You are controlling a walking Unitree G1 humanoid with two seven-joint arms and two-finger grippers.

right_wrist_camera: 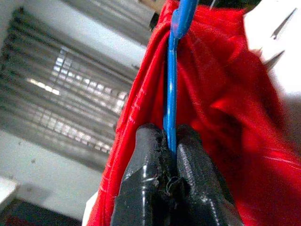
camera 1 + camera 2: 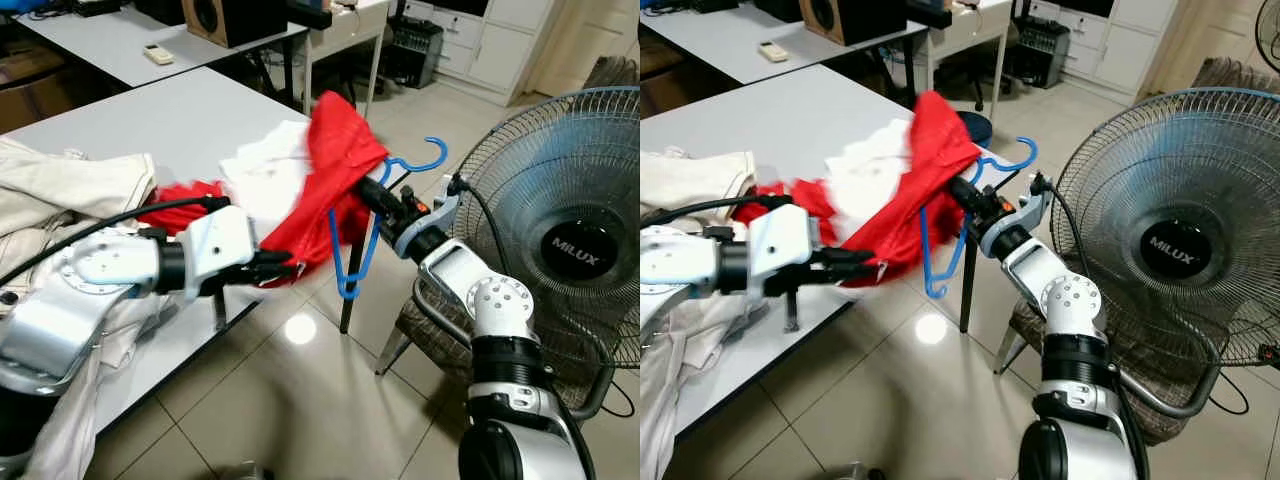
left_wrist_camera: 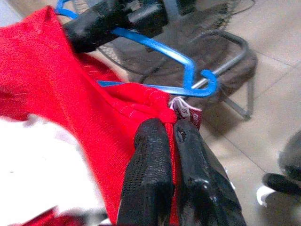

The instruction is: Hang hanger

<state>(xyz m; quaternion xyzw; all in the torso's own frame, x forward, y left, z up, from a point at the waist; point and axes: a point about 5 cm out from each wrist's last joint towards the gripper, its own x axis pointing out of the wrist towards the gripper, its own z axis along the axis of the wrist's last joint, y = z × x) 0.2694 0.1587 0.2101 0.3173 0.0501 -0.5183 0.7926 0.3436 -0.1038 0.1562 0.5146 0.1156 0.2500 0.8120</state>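
Note:
A blue plastic hanger [image 2: 352, 262] hangs in the air past the table's corner, partly inside a red garment [image 2: 330, 190]. My right gripper [image 1: 169, 141] is shut on the hanger's thin bar, reaching up from the lower right [image 2: 385, 200]. My left gripper [image 3: 164, 129] is shut on the red garment's collar edge by its label, coming in from the left [image 2: 285, 268]. The hanger's hook [image 2: 432, 160] sticks out toward the fan. The rest of the red garment trails back over a white garment [image 2: 265, 175] on the grey table [image 2: 150, 125].
A large standing fan [image 2: 560, 220] marked MILUX stands close on the right, behind my right arm, beside a chair [image 2: 430, 330]. A beige garment [image 2: 60, 195] lies on the table at left. Tiled floor [image 2: 300, 400] opens below; more tables and cabinets stand behind.

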